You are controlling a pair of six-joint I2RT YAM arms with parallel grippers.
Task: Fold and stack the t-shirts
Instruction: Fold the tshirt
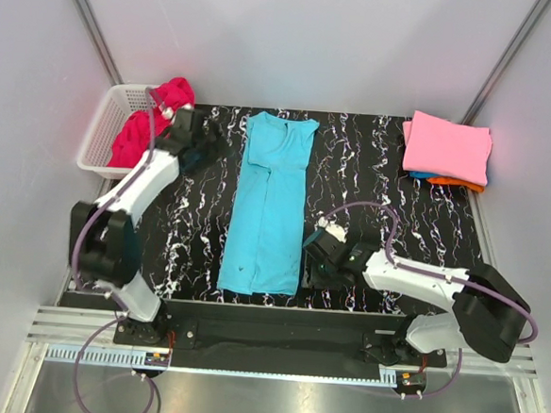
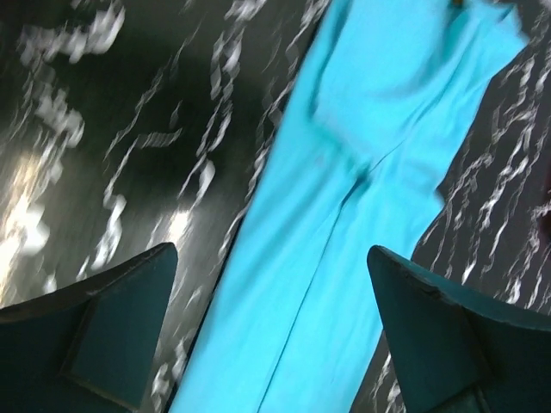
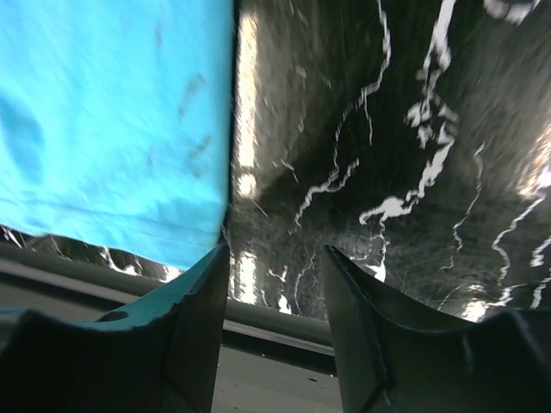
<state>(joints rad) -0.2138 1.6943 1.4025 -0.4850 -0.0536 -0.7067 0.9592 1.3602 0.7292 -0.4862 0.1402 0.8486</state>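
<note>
Right pincer (image 3: 275, 249) fingers fill the bottom of the right wrist view. They stand moderately apart, with only bare bench (image 1: 372, 175) showing between them; nothing is gripped. The tip of one finger (image 3: 202, 292) sits just beside the near right corner of the turquoise shirt (image 1: 268, 206). Whether it touches the cloth cannot be told.

The turquoise shirt lies lengthwise in the middle of the black marbled bench, collar toward the far edge and hem toward the near edge. Both sides are folded inward, so it forms a long narrow strip with a seam line down its centre.

The left pincer (image 2: 272, 249) is spread wide and holds nothing. In the top view it is over the bench just left of the shirt's collar end. Its wrist view is blurred and shows the shirt running diagonally below and between the two fingers.

A red shirt (image 1: 154, 113) lies bunched in the white basket (image 1: 96, 137) at the far left corner. At the far right corner sits a stack of folded shirts: a pink shirt (image 1: 447, 146) on top, with the edges of an orange shirt (image 1: 457, 184) and a blue shirt (image 1: 420, 175) showing beneath it.
</note>
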